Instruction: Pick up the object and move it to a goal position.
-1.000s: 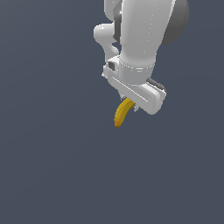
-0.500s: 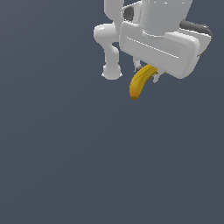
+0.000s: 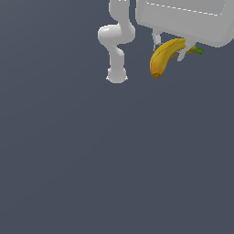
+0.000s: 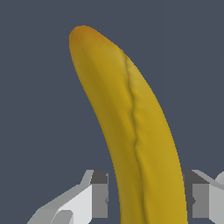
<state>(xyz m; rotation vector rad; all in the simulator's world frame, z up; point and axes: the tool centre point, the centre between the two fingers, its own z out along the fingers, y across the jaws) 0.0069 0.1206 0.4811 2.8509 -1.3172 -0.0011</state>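
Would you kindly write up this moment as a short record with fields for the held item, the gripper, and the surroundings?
held item: banana, yellow, brownish end hanging free, greenish stem tip on the other side of the fingers
gripper: shut on the banana, one finger on each side of it
item position: lifted, touching no surface
arm: near the top of the exterior view
surroundings: plain dark grey background, nothing else in view

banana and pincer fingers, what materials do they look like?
Banana: matte yellow peel, lengthwise crease, orange-brown end; looks like real fruit skin, though rendered. Pincer fingers: smooth light-grey, plastic or painted metal, can't tell which; darker grey inner pads against the peel.
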